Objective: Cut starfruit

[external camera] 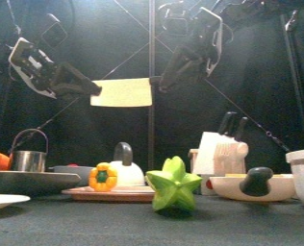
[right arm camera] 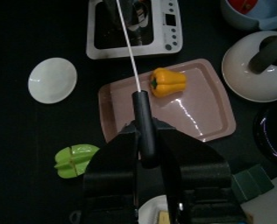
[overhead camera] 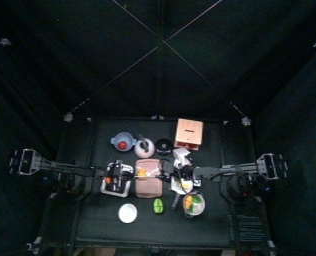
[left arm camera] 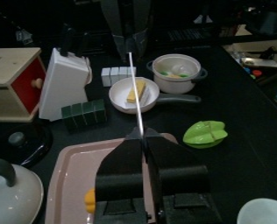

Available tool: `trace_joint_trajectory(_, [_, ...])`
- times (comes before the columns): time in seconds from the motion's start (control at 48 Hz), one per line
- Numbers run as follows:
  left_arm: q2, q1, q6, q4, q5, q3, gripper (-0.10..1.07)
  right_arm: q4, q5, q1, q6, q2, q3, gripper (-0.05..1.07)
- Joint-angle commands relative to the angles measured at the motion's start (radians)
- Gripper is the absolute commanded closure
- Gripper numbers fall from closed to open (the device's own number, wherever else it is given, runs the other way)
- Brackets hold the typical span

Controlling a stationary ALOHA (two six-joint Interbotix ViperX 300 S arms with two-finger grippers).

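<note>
**One knife aloft between two pincers, starfruit waiting out front**

Nearest the front edge of the counter [external camera: 251, 229] sits the starfruit [external camera: 174, 187]. There is one of it, yellow-green, ridges up, resting on the bare counter just in front of the pink board [external camera: 116, 194] and not on it. From above, the right wrist view confirms this: the fruit lies off the board's corner, clear of the rim. Off to the left there is one white plate [external camera: 1, 202], flat and well apart from the fruit.

Step back a little and we're on the board itself. There is one board with one orange pepper [external camera: 103, 177] lying on it, stem to the front. Just behind the pepper is one white kettle [external camera: 125, 168] with a dark handle. To the right of the fruit is a pale frying pan with a dark handle, and behind that one white knife block [external camera: 221, 152] with dark handles poking out.

Now look up and behind, to both arms hanging high over the counter with one knife [external camera: 122, 92] between them. Its broad pale blade is level and flat-on to the front camera. The right pincer [external camera: 174, 72] is clamped part-way closed around the black handle, as its own wrist camera shows plainly. The left pincer [external camera: 88, 88] is at the blade's other end. In its wrist view the blade runs edge-on between the two jaws, which sit tight against its flat sides, so it is gripping too. That makes two pincers on one knife, well above the board and touching nothing else.
</note>
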Motion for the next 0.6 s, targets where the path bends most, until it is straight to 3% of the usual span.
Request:
trace_joint_trajectory(0.0, [-0.003,-0.021,-0.002,-0.025,-0.018,-0.018,0.71,0.003,-0.003,-0.003,0.005,-0.014,0.003,0.66])
trace_joint_trajectory(0.292, [0.017,-0.132,0.003,-0.104,-0.032,-0.049,0.71,0.031,0.003,0.089,0.002,-0.025,0.044,0.66])
trace_joint_trajectory(0.417, [0.061,-0.175,0.003,-0.115,-0.035,-0.061,0.72,0.031,0.003,0.144,0.005,-0.023,0.057,0.66])
trace_joint_trajectory(0.583, [0.147,-0.232,0.005,-0.209,-0.035,-0.103,0.72,0.034,0.008,0.196,0.005,-0.017,0.072,0.66])
